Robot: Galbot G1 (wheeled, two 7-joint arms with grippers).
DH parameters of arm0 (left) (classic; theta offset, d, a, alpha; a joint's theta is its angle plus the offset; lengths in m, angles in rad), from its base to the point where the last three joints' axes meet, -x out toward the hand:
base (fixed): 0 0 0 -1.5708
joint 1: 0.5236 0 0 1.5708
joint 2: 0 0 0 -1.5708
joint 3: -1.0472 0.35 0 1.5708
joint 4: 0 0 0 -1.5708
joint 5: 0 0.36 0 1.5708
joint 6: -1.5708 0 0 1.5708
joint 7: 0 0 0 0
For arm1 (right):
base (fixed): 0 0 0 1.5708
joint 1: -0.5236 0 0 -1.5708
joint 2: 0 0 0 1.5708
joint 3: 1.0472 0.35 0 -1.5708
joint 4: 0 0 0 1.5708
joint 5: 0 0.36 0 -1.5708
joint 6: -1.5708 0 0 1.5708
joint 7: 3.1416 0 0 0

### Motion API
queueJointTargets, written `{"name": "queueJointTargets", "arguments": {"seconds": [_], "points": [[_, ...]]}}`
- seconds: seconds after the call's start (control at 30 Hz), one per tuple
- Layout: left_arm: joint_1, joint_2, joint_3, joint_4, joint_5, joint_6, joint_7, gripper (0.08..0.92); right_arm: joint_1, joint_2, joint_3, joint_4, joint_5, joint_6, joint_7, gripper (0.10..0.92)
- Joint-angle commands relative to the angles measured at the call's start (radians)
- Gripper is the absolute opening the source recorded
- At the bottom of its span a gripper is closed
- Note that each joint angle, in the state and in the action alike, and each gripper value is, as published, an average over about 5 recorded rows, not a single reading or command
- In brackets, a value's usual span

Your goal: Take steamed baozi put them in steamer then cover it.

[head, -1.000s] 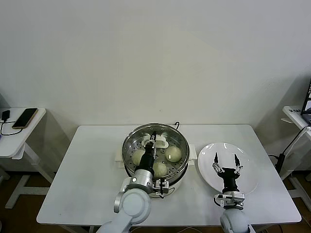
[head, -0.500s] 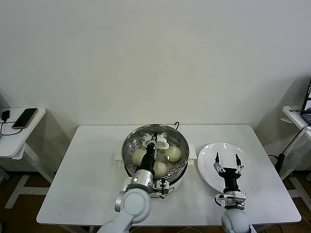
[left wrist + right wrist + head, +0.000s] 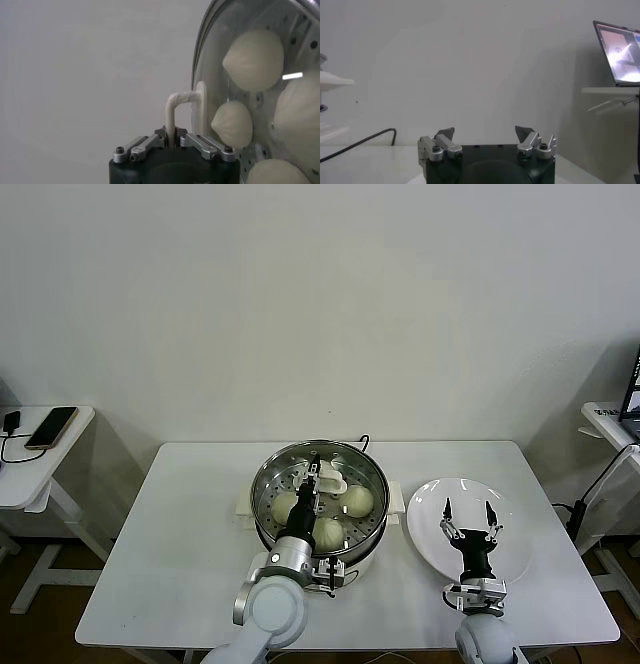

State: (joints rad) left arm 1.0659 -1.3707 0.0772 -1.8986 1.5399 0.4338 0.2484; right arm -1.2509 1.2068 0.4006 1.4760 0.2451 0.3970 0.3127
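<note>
We see four pale cream round smooth baozi [image 3: 357, 500] on the perforated tray of the shiny round steel steamer [image 3: 268, 475], mid-table, under a glass lid [image 3: 220, 60]; our left gripper [image 3: 318, 474] pinches its white handle [image 3: 175, 107]; our right gripper [image 3: 470, 510] gapes empty over the flat white plate [image 3: 425, 529].

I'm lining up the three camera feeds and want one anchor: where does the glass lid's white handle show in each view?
Head view: the lid handle sits over the middle of the steamer, at the left gripper.
Left wrist view: the handle rises just beyond the gripper's fingers, with baozi seen through the glass.
Right wrist view: not in it.
Shared landmark: the baozi, in the head view and the left wrist view.
</note>
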Motion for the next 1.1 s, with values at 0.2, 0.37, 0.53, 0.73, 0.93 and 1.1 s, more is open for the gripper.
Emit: {"name": "queueJointTargets", "arguments": {"seconds": [0.2,0.37,0.53,0.73,0.93,1.1], "points": [[0.206,0.1,-0.023,-0.324,-0.094,0.001,0.003,0.513,0.019,-0.009,-0.008,0.002,0.003,-0.007,0.003,0.823],[0.349,0.192,-0.082,-0.466,-0.249,-0.002,-0.002,0.661,0.028,-0.024,-0.02,0.005,0.001,-0.038,0.004,0.823],[0.382,0.233,-0.225,-0.525,-0.517,-0.008,-0.099,0.793,0.012,-0.038,-0.041,0.031,0.009,-0.089,0.006,0.823],[0.273,0.193,-0.468,-0.369,-1.206,-0.141,-0.486,0.822,-0.035,-0.046,-0.052,0.093,0.043,-0.154,-0.025,0.823],[0.249,0.195,-0.6,-0.122,-1.604,-0.393,-0.446,0.823,-0.053,-0.049,-0.05,0.099,0.118,-0.119,-0.076,0.823],[0.256,0.174,-0.619,0.005,-1.682,-0.507,-0.341,0.823,-0.055,-0.049,-0.041,0.086,0.141,-0.107,-0.094,0.823]]}}
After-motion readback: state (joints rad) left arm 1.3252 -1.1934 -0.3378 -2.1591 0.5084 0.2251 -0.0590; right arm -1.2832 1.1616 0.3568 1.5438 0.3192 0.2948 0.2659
